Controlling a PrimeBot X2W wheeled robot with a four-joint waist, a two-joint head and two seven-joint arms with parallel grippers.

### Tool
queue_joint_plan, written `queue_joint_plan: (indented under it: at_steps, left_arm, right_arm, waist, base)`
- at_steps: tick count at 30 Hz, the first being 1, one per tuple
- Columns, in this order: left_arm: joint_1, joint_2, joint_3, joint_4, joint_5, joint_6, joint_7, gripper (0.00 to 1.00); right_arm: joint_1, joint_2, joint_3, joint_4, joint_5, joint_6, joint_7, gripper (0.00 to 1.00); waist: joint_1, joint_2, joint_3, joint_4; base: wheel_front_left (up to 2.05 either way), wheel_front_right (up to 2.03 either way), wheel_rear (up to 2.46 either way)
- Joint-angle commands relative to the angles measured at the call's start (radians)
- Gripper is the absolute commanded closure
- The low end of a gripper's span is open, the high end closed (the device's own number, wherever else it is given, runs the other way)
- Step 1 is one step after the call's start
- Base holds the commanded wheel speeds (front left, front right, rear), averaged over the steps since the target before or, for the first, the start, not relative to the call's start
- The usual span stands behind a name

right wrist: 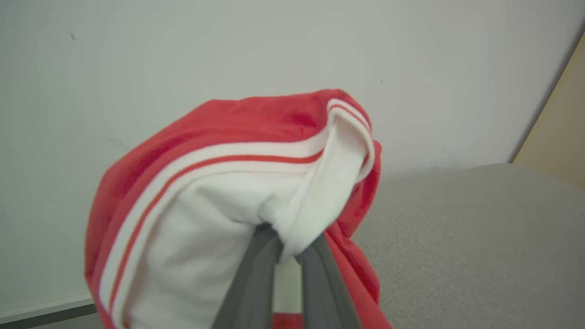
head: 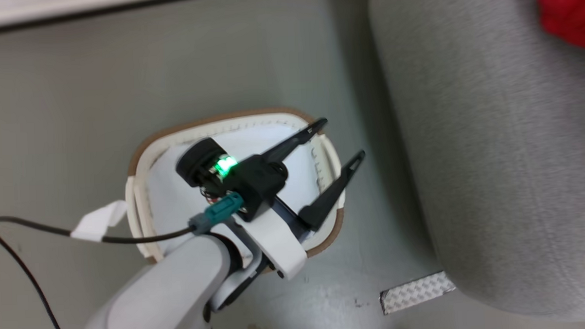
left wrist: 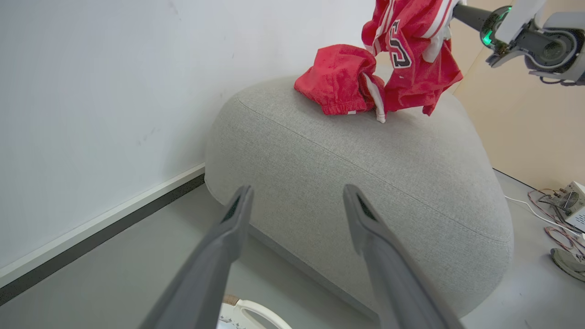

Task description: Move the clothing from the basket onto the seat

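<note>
Above the basket (head: 213, 121), the left gripper (head: 341, 138) hangs with fingers spread — nothing between them; the right gripper (right wrist: 290, 237) pinches the striped jersey (right wrist: 228, 183) over the seat (left wrist: 365, 173), where a second red garment (left wrist: 336, 84) lies on top.

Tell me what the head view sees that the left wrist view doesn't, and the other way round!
Head view, not left wrist view: the pale sheet inside the basket, and a patterned floor plate. Left wrist view, not head view: a jersey hanging from the right end effector. Both: the grey seat, red clothing on it, the open left end effector.
</note>
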Motion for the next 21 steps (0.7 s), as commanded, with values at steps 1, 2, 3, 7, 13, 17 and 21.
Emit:
queue_joint_plan:
  at_steps: [1,2,3,7,13,17,21]
  left_arm:
    - [-0.015,0.008,0.009,-0.006,0.014,0.002,-0.001,0.00]
    - [-0.018,0.010,0.011,-0.010,0.013,0.004,-0.003,0.00]
    - [-0.019,0.011,0.015,-0.011,0.010,0.007,-0.007,0.00]
    - [-0.013,0.006,0.019,-0.001,0.000,0.010,-0.028,0.00]
    - [0.013,0.007,0.025,0.026,-0.012,0.017,-0.060,0.00]
    - [0.031,0.008,0.032,0.050,-0.021,0.021,-0.087,0.00]
    - [0.067,-0.003,0.035,0.081,-0.042,0.031,-0.119,0.00]
  right_arm:
    - [-0.029,-0.008,0.004,0.035,0.010,-0.002,0.016,1.00]
    - [-0.044,-0.013,0.020,0.078,0.004,-0.002,0.046,1.00]
    - [-0.058,-0.013,0.038,0.114,-0.005,-0.002,0.074,1.00]
    - [-0.100,-0.009,0.093,0.248,-0.020,-0.002,0.175,0.78]
    - [-0.103,-0.013,0.158,0.322,0.005,-0.002,0.239,0.00]
    - [-0.084,-0.031,0.204,0.334,0.005,-0.002,0.238,0.00]
    - [-0.051,-0.064,0.257,0.317,-0.008,-0.002,0.284,0.00]
  waist:
    - [-0.0004,0.0000,0.064,0.043]
    - [-0.0004,0.0000,0.072,0.051]
    - [-0.0004,0.0000,0.076,0.059]
    - [-0.0004,0.0000,0.073,0.082]
    - [-0.0004,0.0000,0.026,0.092]
    - [-0.0004,0.0000,-0.035,0.090]
    - [-0.0004,0.0000,-0.131,0.088]
  base:
    - [0.00,0.00,0.00]
    - [0.00,0.00,0.00]
    - [0.00,0.00,0.00]
    - [0.00,0.00,0.00]
    - [0.00,0.00,0.00]
    - [0.00,0.00,0.00]
    - [0.00,0.00,0.00]
